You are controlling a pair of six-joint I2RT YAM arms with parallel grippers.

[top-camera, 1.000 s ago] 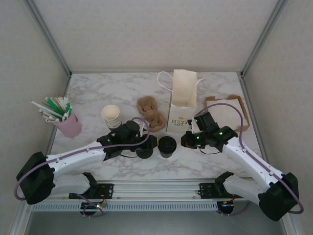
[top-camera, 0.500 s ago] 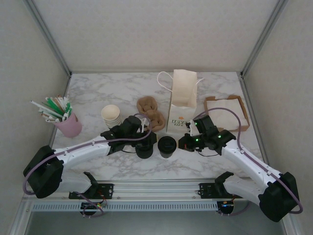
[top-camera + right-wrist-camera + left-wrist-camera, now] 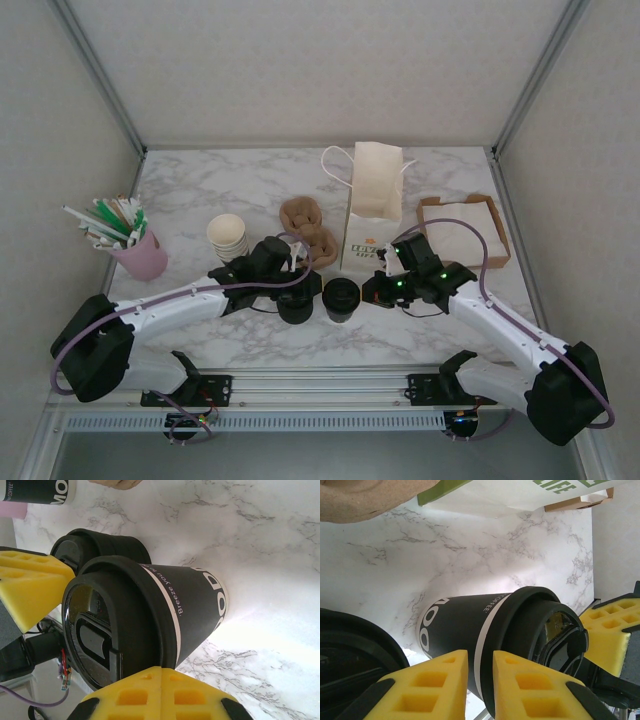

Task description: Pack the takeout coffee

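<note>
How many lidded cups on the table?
1. The takeout coffee stands front-centre, just right of the lid stack. The cup stack farther left is lidless. The inside of the paper bag can't be seen.

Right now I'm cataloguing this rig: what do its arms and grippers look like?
The left arm and right arm have white shells, black joints and a lilac cable looping alongside. Green lights glow near the right wrist. The left gripper and right gripper have yellow foam fingers with square pockets.
</note>
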